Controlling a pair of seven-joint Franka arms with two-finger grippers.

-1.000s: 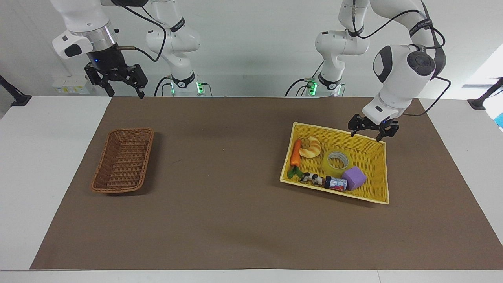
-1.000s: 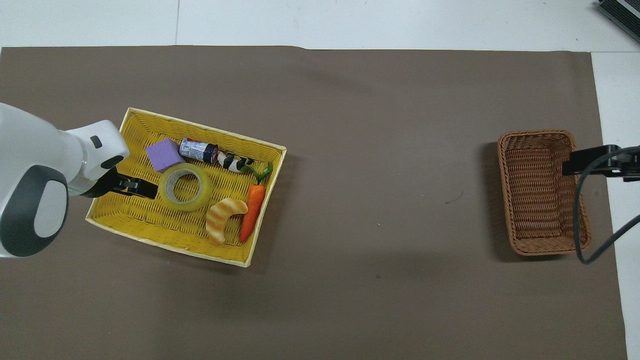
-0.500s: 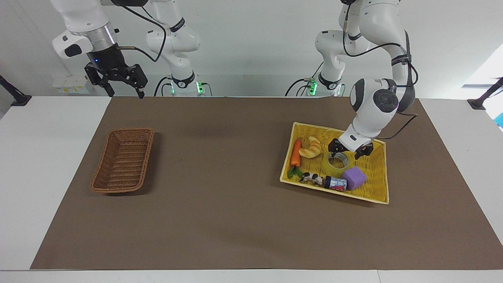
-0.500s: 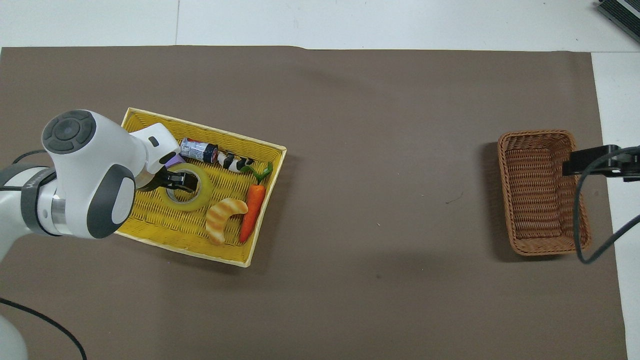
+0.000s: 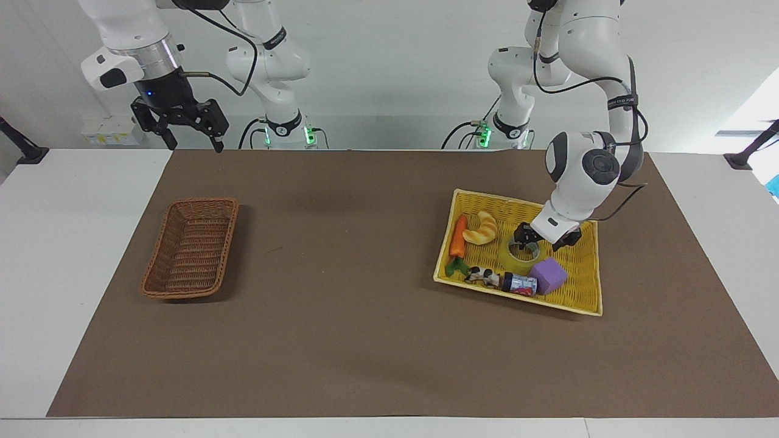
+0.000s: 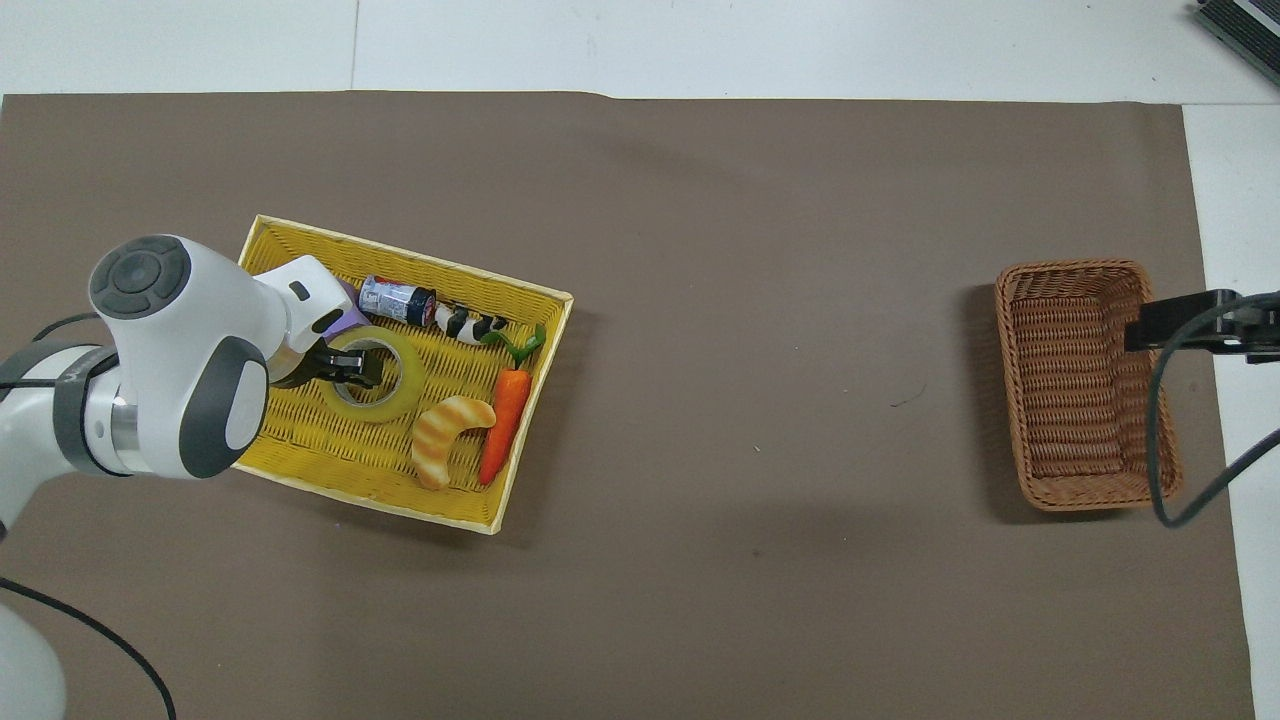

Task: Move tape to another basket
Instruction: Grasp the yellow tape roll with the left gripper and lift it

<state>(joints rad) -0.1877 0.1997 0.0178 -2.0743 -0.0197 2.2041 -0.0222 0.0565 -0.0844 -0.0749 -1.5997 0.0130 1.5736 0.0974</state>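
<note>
The tape (image 5: 522,254) (image 6: 385,395), a yellow translucent roll, lies flat in the yellow basket (image 5: 578,267) (image 6: 310,440) at the left arm's end of the table. My left gripper (image 5: 543,238) (image 6: 345,365) is down at the roll, on its rim toward the purple cube, and the white wrist hides part of it. The brown wicker basket (image 5: 190,248) (image 6: 1075,390) stands with nothing in it at the right arm's end. My right gripper (image 5: 196,146) (image 6: 1190,325) waits open, high up, over the brown basket's outer edge in the overhead view.
Beside the tape in the yellow basket lie a purple cube (image 5: 548,275), a small can (image 5: 520,284) (image 6: 397,300), a black-and-white figure (image 5: 482,275), a carrot (image 5: 457,241) (image 6: 503,420) and a croissant (image 5: 481,230) (image 6: 445,435). A brown mat covers the table between the baskets.
My left gripper came from over the yellow basket's rim nearest the robots down onto the tape. The right arm has not moved.
</note>
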